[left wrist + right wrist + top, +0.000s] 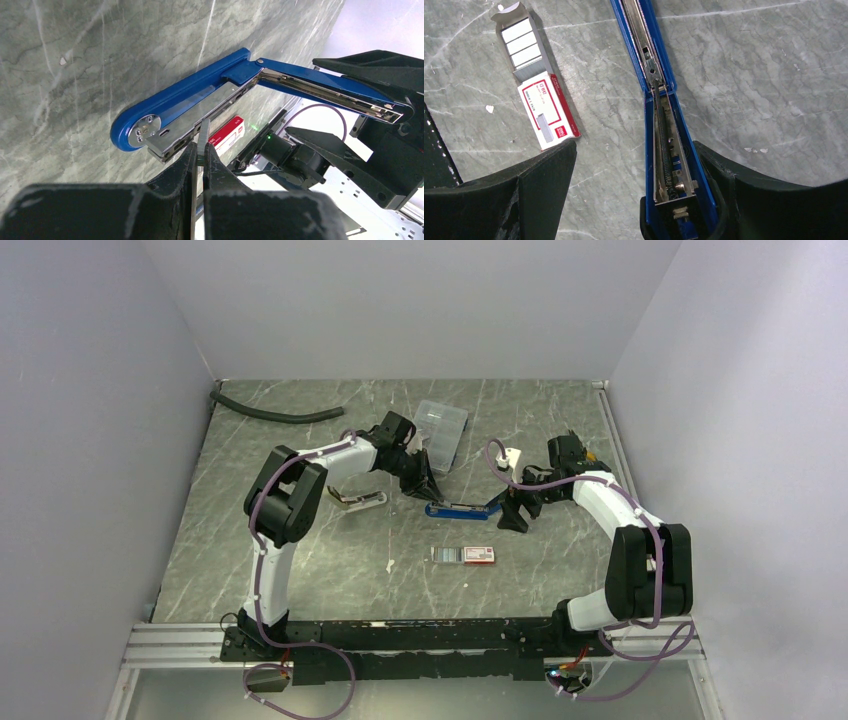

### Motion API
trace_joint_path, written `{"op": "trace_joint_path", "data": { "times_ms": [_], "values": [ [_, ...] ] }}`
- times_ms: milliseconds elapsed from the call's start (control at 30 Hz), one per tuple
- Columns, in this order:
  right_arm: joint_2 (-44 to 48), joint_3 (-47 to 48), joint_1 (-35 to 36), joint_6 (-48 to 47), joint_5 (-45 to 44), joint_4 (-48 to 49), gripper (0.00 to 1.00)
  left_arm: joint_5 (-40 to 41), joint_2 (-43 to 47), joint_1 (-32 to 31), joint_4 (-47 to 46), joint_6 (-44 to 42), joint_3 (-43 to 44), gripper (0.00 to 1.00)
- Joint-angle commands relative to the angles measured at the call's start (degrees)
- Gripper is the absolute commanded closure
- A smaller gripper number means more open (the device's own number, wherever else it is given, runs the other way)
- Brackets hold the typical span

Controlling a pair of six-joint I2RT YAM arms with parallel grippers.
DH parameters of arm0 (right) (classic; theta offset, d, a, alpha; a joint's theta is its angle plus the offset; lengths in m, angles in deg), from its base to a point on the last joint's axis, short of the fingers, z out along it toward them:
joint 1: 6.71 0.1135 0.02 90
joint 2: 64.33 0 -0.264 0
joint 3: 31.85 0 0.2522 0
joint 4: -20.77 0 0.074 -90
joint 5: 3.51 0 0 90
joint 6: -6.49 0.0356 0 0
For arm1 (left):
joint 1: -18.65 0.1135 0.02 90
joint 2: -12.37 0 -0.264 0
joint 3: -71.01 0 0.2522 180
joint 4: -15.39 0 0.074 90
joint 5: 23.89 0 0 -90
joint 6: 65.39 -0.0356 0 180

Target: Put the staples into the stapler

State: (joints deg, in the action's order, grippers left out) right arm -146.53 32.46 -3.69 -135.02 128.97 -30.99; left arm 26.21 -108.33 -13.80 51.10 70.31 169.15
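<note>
While the stapler (458, 508) lies opened out on the worktop (300, 570) between the two arms, a thin grey strip (202, 137) of staples is clamped edge-on in the left tool (201, 152), whose fingers are pressed together on it. The strip's upper end is seen at the near edge of the stapler's bright metal channel, close to the rounded front. Whether it touches the metal cannot be told. The blue base is laid flat, and the lid is swung up and away from it at the hinge, so that its spring is exposed in the right wrist view. The lid's free end is found between the fingers of the right tool (634, 147), whose jaws are set wide apart. The lid is set against one finger, while the other is well clear of it. More staples (519, 37) are seen in a grey tray (531, 72), which is drawn partly out of a white-and-red box (546, 112). The box is laid flat on the worktop, nearer the arms' bases than the stapler and apart from it. A clear case (440, 428) is seen just beyond the left tool, and a black hose (275, 413) is laid near the far left corner.
</note>
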Motion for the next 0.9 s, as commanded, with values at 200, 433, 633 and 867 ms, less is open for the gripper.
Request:
{"op": "trace_joint_path", "data": {
  "times_ms": [200,433,633,867],
  "values": [
    [-0.1,2.3,-0.2,-1.4,1.9,-0.7,0.14,-1.3,2.1,-0.2,-0.6,-0.7,1.9,0.97],
    [0.1,2.3,-0.2,-1.4,1.9,-0.8,0.14,-0.9,0.9,-0.1,0.1,-1.3,3.0,0.97],
    [-0.1,2.3,-0.2,-1.6,1.9,-0.8,0.14,-0.7,0.5,-0.1,0.3,-1.6,3.2,0.97],
    [-0.1,2.2,-0.2,-1.7,1.7,-0.8,0.14,-0.9,-0.2,-0.1,0.3,-1.7,3.2,0.97]
  ]
}}
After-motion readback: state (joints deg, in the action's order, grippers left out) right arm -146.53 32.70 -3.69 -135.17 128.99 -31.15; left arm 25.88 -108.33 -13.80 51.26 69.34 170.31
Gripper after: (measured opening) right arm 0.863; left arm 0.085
